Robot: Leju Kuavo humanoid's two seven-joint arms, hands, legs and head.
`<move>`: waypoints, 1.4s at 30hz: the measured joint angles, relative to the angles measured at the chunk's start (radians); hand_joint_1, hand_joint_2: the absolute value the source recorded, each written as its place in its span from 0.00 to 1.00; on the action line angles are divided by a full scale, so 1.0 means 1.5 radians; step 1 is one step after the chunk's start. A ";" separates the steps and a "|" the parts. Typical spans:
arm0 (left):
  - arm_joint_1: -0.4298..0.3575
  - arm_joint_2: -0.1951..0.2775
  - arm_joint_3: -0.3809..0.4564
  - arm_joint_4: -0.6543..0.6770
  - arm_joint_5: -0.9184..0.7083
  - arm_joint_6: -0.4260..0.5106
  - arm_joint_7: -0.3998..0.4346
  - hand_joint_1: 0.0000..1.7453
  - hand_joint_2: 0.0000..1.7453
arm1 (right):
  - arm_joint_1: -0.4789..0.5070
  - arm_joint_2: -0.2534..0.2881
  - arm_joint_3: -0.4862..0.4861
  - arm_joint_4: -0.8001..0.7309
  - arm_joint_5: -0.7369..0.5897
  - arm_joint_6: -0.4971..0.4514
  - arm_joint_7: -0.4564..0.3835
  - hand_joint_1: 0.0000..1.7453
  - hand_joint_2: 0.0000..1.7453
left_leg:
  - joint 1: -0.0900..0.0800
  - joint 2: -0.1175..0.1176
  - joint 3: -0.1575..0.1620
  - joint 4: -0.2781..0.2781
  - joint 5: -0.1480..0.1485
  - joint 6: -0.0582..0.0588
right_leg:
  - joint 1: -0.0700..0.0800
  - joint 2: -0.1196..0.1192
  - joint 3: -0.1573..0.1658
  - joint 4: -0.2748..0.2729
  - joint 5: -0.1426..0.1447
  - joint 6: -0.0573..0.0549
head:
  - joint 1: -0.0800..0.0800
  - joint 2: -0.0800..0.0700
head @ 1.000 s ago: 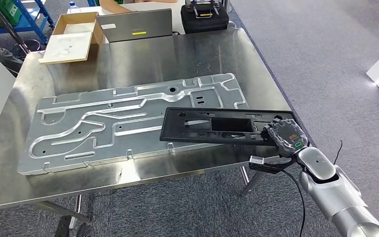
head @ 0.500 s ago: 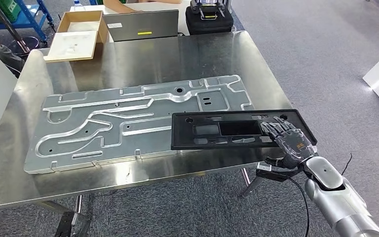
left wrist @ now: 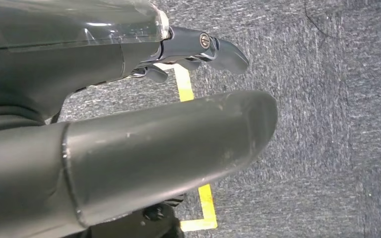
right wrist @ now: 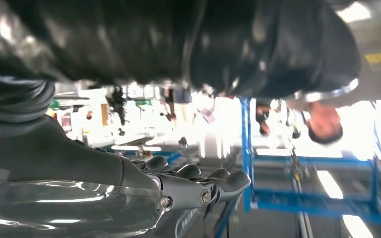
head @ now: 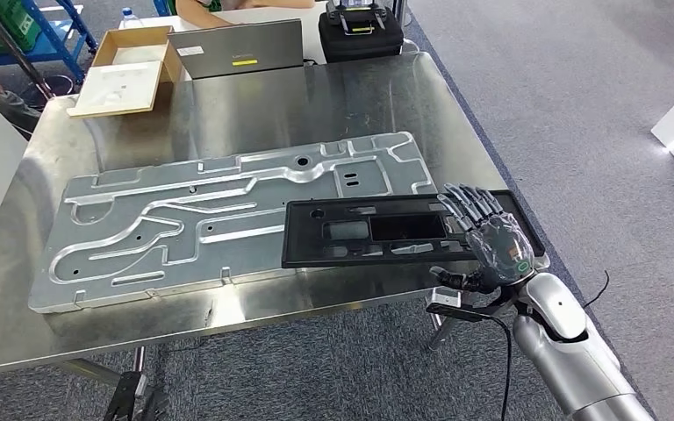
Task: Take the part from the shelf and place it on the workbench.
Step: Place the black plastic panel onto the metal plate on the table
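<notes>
Part (head: pixel 377 232) is lying flat on the counter (head: pixel 254 96), overlapping the plate (head: pixel 184 219), long axis running 9-to-3. Right hand (head: pixel 483 237) is rising spread over its 3 o'clock end, gripping nothing. Left hand (left wrist: pixel 198 47) is hanging over floor, fingers loosely apart. Right hand is nearer.

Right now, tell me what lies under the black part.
The black part overlaps the silver metal panel at one end and the steel workbench at the other. The right hand covers its near end.
</notes>
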 joint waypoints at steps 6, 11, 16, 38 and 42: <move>-0.002 -0.001 0.000 0.000 -0.002 0.000 0.000 0.00 0.00 | 0.005 0.009 -0.005 -0.050 -0.024 0.006 -0.009 0.00 0.00 | -0.004 -0.001 0.062 -0.129 0.040 0.015 | 0.004 0.002 -0.002 0.001 -0.001 0.016 | 0.000 0.000; -0.003 -0.002 0.000 -0.001 -0.006 0.001 0.000 0.00 0.00 | 0.019 0.020 -0.016 -0.109 -0.112 0.021 -0.050 0.00 0.00 | 0.000 0.001 0.065 -0.139 0.047 0.030 | 0.000 0.001 -0.054 0.121 -0.072 0.031 | 0.000 0.000; 0.003 -0.003 0.004 -0.001 0.004 -0.016 -0.019 0.00 0.00 | 0.075 0.043 -0.028 -0.247 -0.253 0.015 -0.134 0.00 0.00 | 0.000 -0.002 0.069 -0.137 0.042 0.028 | -0.002 0.000 -0.047 0.105 -0.036 0.031 | 0.000 0.000; 0.088 -0.004 0.110 0.000 0.063 -0.017 -0.106 0.00 0.00 | 0.611 0.308 -0.460 -0.577 -0.289 -0.047 -0.208 0.00 0.00 | -0.003 0.000 0.120 -0.142 -0.001 0.021 | 0.003 0.000 -0.015 0.009 0.011 0.024 | 0.000 0.000; 0.090 -0.005 0.120 0.001 0.061 -0.016 -0.106 0.00 0.00 | 0.606 0.335 -0.515 -0.535 -0.295 -0.026 -0.208 0.00 0.00 | -0.001 0.007 0.094 -0.145 0.024 0.034 | 0.000 0.001 -0.054 0.124 -0.094 0.034 | 0.000 0.000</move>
